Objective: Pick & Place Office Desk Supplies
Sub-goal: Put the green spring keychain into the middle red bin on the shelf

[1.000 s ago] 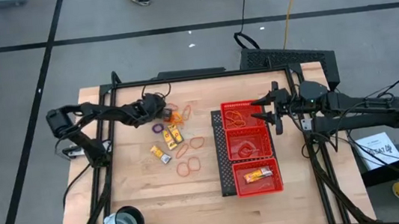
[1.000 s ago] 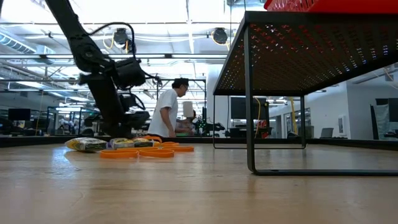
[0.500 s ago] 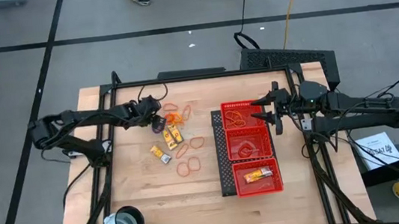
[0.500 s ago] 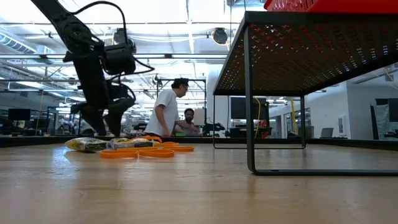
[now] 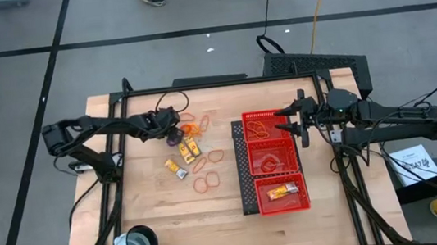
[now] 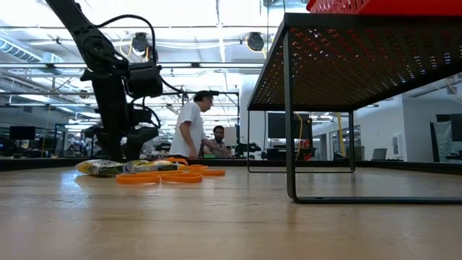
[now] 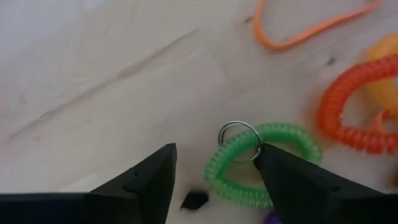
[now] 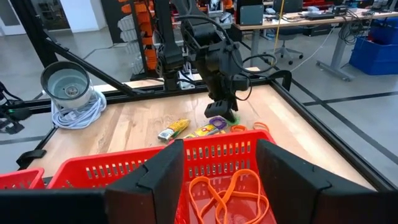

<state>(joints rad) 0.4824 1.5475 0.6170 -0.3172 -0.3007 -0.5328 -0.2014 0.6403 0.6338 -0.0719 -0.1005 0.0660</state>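
Hovering at the supplies' [image 5: 193,150] ten o'clock edge on the worktop [image 5: 154,212], the left pincer [image 5: 174,132] shows from above; the right pincer [image 5: 291,124] waits open at the tray's [image 5: 247,177] two o'clock. Its wrist view shows fingers [image 7: 149,180] parted, empty, astride a green coil [image 7: 264,165] with a ring [image 7: 239,140]; an orange coil [image 7: 348,106] lies at three o'clock.

Before us, our left gripper [image 6: 128,144] above orange bands [image 6: 160,176] on the bench [image 6: 231,224], nine o'clock side.
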